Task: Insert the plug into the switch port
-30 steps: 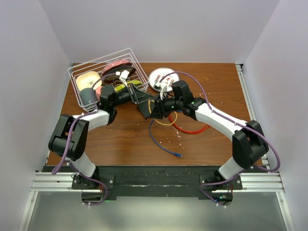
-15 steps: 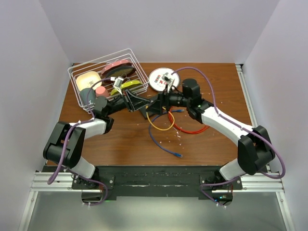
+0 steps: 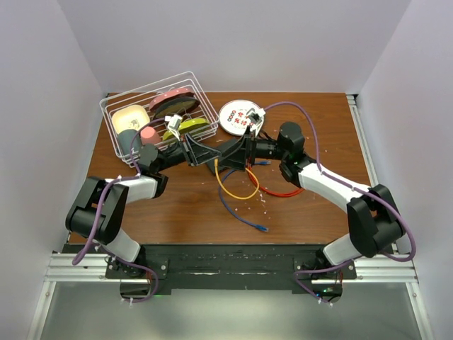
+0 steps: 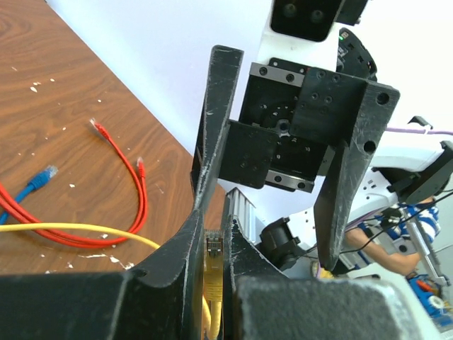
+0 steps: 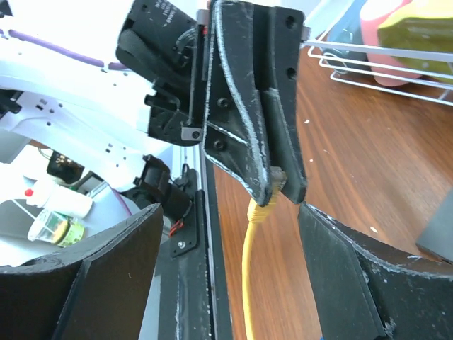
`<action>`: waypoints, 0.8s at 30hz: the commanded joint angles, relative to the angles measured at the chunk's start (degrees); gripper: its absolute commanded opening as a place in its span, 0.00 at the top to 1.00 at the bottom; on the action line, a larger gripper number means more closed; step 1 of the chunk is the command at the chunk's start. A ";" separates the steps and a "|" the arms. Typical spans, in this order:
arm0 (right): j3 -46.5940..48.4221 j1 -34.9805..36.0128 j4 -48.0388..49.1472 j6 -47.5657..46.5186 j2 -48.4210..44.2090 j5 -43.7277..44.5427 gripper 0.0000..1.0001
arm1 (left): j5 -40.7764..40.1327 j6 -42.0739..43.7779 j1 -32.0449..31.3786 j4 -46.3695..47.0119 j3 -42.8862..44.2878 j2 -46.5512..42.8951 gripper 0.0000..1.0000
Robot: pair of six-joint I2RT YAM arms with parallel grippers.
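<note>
One plug [image 5: 263, 205] clamped in left pincer [image 4: 212, 237]; right pincer [image 5: 230, 230] agape.

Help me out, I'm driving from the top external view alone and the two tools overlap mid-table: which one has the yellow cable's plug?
Observer: The left tool has it; its wrist view shows it shut on the plug.
Operator: And the other one?
Observer: The right tool is open; its wrist view shows the yellow cable running through the gap, touching neither side.
</note>
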 commanded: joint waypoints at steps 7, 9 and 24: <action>-1.16 1.75 2.85 1.70 0.62 1.60 0.40 | -0.05 -0.61 0.12 17.43 0.33 -1.27 1.00; -1.16 1.84 2.32 1.44 0.97 2.04 0.41 | -0.05 -0.35 0.12 17.08 0.33 -1.70 1.00; -1.86 2.63 10.57 7.75 5.36 3.36 0.56 | -0.57 1.32 0.12 14.44 0.16 -3.90 1.00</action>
